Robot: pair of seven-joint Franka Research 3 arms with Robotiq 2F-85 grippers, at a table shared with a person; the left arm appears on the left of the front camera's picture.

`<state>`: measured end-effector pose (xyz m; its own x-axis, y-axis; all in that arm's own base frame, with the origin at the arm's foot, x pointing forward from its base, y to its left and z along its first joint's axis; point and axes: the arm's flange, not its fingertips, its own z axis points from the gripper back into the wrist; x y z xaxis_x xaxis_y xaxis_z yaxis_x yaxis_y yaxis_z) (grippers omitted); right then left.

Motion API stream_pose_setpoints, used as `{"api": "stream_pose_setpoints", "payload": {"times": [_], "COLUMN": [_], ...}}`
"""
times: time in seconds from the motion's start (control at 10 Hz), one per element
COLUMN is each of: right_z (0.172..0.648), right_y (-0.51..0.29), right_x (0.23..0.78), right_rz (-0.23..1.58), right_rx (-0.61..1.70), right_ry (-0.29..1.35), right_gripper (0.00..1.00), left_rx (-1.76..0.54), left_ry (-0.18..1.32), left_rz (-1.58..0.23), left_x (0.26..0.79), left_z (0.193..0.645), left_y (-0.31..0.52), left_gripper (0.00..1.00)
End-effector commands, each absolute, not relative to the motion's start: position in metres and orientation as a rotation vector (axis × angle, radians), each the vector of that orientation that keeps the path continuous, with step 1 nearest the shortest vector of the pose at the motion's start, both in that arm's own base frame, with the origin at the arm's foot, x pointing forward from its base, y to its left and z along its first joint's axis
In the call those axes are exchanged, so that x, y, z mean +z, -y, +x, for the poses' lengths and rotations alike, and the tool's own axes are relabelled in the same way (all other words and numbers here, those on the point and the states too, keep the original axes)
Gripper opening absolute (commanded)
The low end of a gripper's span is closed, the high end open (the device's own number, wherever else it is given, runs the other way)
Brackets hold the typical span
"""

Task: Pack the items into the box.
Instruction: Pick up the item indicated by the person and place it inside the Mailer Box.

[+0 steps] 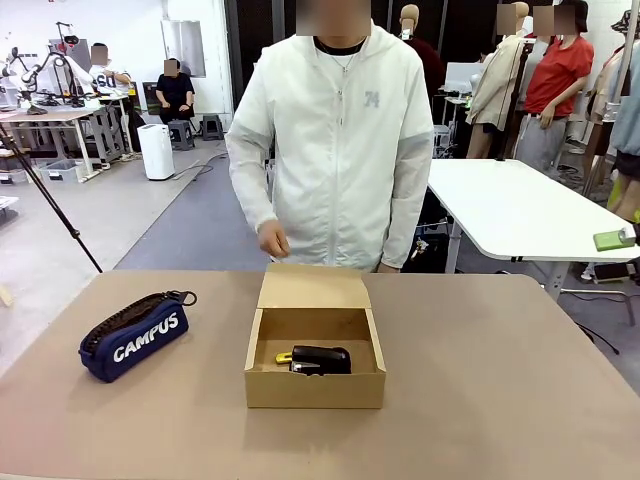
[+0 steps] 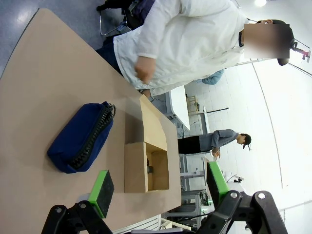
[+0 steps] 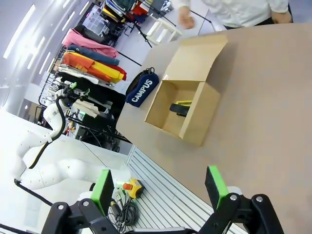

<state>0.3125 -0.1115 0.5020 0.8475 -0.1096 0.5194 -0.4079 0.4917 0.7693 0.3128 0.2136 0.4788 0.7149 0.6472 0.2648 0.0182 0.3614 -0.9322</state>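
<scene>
The brown cardboard box [image 1: 315, 385] stands at the table's middle with its flap lid [image 1: 313, 287] folded back toward the person. Inside lie the black stapler [image 1: 322, 360] and, at its left end, the yellow-and-black utility knife [image 1: 284, 357]. The navy "CAMPUS" pouch [image 1: 135, 335] lies on the table left of the box. My left gripper [image 2: 158, 190] hangs open above the table, with the pouch [image 2: 80, 139] and the box [image 2: 135, 168] beyond it. My right gripper [image 3: 160, 187] is open too, off the table's near edge, looking at the box [image 3: 195, 119], the stapler [image 3: 179, 108] and the pouch [image 3: 142, 87].
A person in a white jacket [image 1: 340, 150] stands at the far edge behind the box, one hand [image 1: 272, 240] loosely closed above the table. The brown table [image 1: 500, 380] is bare to the right of the box. Another white table [image 1: 520, 205] stands behind on the right.
</scene>
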Motion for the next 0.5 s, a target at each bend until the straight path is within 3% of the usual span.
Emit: {"api": "stream_pose_setpoints", "payload": {"times": [0.0, 0.4], "right_z": [0.3115, 0.3115], "right_y": [0.1143, 0.1143], "right_x": [0.5027, 0.5027], "right_rz": [1.044, 1.044], "right_rx": [0.212, 0.212], "right_ry": [0.548, 0.548], "right_gripper": [1.00, 1.00], "left_rx": [0.444, 0.444], "left_ry": [0.703, 0.703], "left_rz": [-1.162, -1.162], "left_x": [0.4804, 0.4804], "left_z": [0.3127, 0.3127], "left_y": [-0.2129, -0.2129], "left_gripper": [1.00, 1.00]}}
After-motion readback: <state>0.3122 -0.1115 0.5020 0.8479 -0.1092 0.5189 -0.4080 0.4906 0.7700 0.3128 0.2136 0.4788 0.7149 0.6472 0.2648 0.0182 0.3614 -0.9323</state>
